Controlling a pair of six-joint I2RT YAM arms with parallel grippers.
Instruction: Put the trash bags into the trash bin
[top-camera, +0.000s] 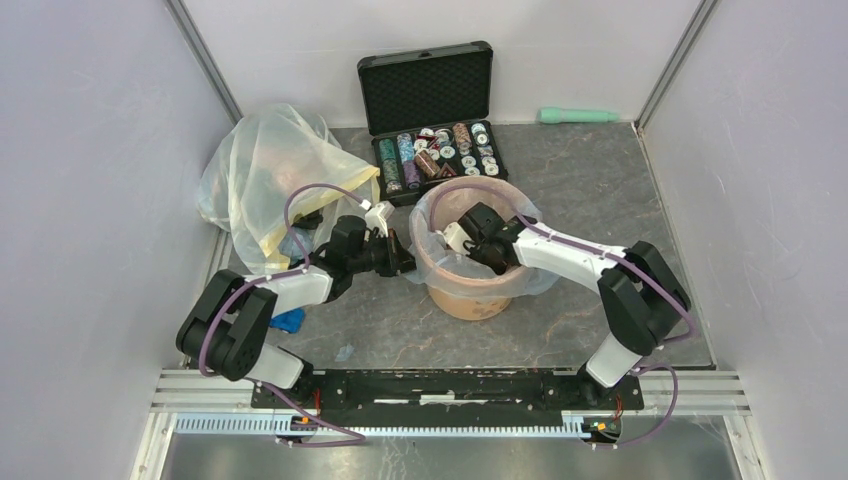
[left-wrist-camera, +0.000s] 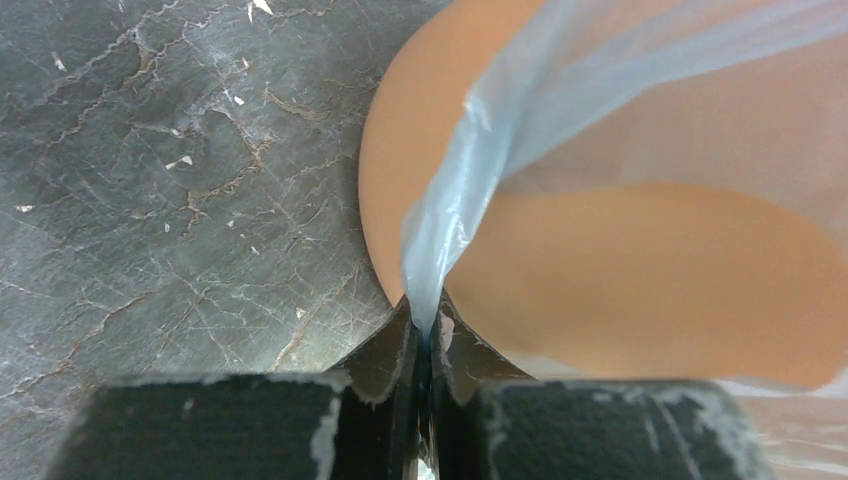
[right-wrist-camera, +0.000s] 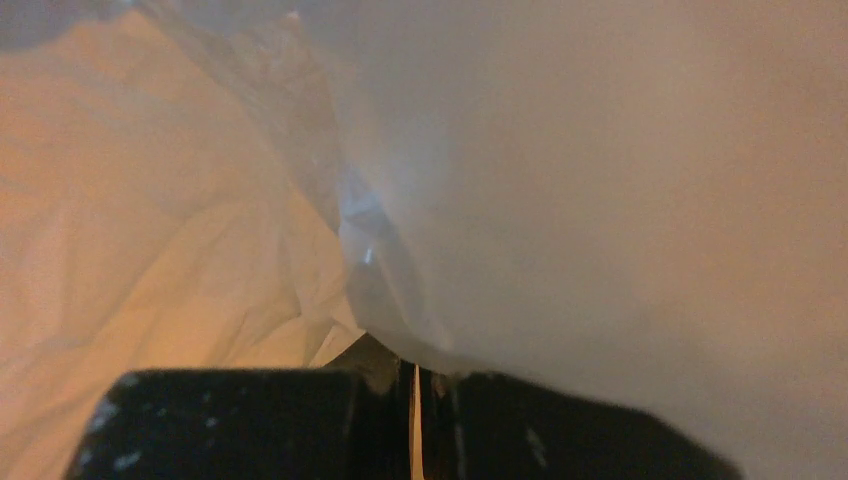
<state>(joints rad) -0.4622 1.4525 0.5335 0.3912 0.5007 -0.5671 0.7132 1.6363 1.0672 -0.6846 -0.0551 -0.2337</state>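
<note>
Lining bin (top-camera: 468, 300): left gripper (left-wrist-camera: 425, 322) clamps bag (left-wrist-camera: 470, 190) edge at left rim, right gripper (right-wrist-camera: 413, 368) pinches bag inside; edge likely needs drawing down next.

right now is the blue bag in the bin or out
In, lining it: the bag drapes over the bin rim, left claw pinching its edge outside.
</note>
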